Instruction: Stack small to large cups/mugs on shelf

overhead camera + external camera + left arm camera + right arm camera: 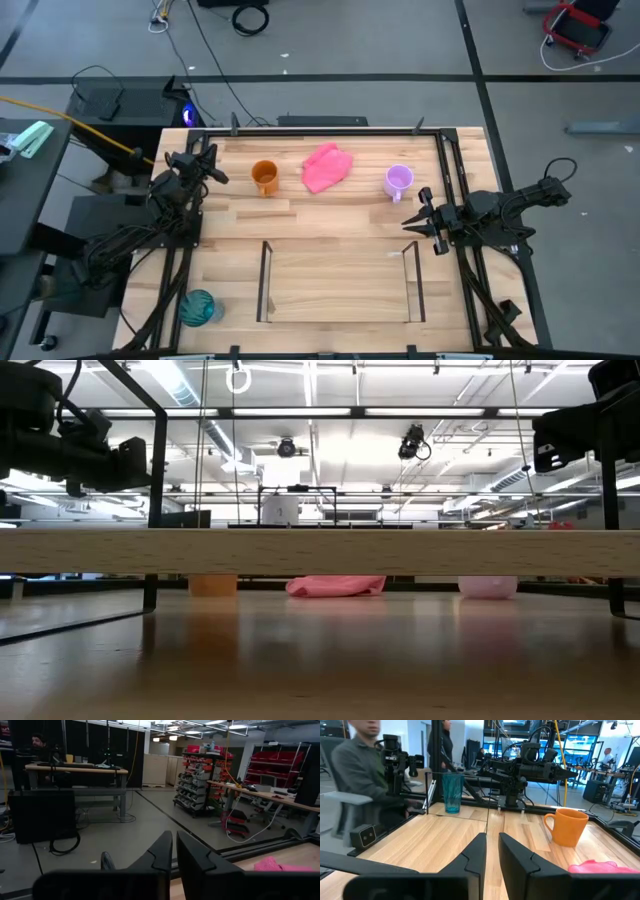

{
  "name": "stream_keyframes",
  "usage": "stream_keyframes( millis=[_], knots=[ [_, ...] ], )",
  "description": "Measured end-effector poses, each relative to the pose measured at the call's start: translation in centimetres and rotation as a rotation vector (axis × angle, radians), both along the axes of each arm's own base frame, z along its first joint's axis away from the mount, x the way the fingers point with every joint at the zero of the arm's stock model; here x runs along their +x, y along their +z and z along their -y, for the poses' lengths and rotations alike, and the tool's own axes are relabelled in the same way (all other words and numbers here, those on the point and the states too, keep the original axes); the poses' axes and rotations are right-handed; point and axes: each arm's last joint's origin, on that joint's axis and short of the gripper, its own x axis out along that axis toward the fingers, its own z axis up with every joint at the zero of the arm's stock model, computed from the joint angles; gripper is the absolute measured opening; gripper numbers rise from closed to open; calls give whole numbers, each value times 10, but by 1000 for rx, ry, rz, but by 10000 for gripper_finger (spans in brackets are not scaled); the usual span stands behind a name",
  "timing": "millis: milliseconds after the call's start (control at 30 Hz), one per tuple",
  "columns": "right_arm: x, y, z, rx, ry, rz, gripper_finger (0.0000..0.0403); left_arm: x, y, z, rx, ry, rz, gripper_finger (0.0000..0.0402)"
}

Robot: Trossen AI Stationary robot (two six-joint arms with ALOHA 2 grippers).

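The orange mug (264,177) and the lilac mug (399,181) stand upright near the table's far edge, with a pink cloth (327,167) between them. A teal tumbler (198,307) stands upright at the near left corner. The shelf (340,288), thin dark rods around a wooden base, sits at the near middle with nothing on it. My left gripper (222,176) hovers at the far left, just left of the orange mug. My right gripper (412,222) hovers at the right, near the lilac mug. Both point level, with only a narrow slit between the fingers and nothing in it.
Dark metal rails run along the table's far edge and both sides (448,160). In the right wrist view the tumbler (452,792) and orange mug (567,826) stand across the table, and a seated person (365,775) is beyond the table's edge.
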Motion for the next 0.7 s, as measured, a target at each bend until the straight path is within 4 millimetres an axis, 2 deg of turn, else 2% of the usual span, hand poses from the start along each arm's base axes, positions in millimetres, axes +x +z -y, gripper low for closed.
stream_keyframes(
  millis=[700],
  knots=[
    [0, 0, 0, 0, 0, 0, 58, 0, 0, 0, 0, 0, 1, 29]
  ],
)
